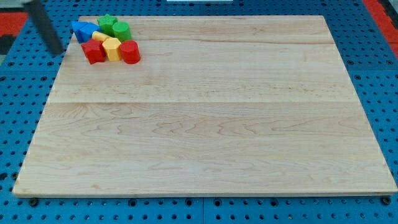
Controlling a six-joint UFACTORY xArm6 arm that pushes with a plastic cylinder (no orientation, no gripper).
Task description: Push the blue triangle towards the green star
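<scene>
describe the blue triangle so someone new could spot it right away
Look at the wooden board's top-left corner, where the blocks cluster. The blue triangle is the cluster's leftmost piece, beside the green star. It is one of two blue ones.

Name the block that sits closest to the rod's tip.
The blue triangle, at the cluster's left end, lies nearest my tip; the red, yellow and green ones sit farther toward the view's right.

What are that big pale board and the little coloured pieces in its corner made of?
The board looks like light wood, probably maple or similar: grain streaks and seams between glued planks show, with a smooth satin finish. The pieces, such as the red block and green block, have even, bright colour and soft sheen; painted wood or plastic, I cannot tell which.
</scene>
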